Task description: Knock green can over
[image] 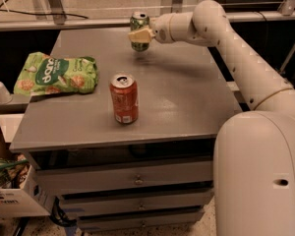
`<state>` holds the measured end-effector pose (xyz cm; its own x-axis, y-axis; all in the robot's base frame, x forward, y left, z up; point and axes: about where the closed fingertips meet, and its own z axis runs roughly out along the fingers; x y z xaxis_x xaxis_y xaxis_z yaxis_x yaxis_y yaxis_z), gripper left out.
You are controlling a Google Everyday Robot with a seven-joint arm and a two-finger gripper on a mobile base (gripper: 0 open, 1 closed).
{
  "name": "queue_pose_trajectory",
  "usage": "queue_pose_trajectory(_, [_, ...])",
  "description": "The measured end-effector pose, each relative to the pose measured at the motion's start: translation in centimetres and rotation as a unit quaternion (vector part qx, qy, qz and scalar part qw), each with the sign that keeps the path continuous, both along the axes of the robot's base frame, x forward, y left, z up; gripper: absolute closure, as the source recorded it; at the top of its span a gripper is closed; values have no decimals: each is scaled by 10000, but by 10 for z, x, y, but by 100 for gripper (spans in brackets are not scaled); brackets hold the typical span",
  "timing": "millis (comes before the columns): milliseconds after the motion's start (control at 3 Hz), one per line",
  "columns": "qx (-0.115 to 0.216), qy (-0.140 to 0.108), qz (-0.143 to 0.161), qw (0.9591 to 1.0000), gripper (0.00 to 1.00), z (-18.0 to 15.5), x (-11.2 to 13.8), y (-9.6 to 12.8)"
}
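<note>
Smooth white jointed arm, bulky white base, cream gripper beside green can

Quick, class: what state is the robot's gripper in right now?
Gripper: at the upright green can, far side of the table; closed on it.

The light here is dim and warm. A pale sheen lies on the worktop. The gripper, at the green can near the far edge, casts a faint shadow beneath.
</note>
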<state>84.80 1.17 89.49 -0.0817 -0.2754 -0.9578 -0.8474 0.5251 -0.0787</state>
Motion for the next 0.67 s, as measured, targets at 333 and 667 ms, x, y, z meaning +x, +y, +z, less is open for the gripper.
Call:
queue_pose_trajectory(333, [290,-406,-14,9988,100,39,3,0])
queue_pose_trajectory(667, [167,-587,-23,9981,100,56,3,1])
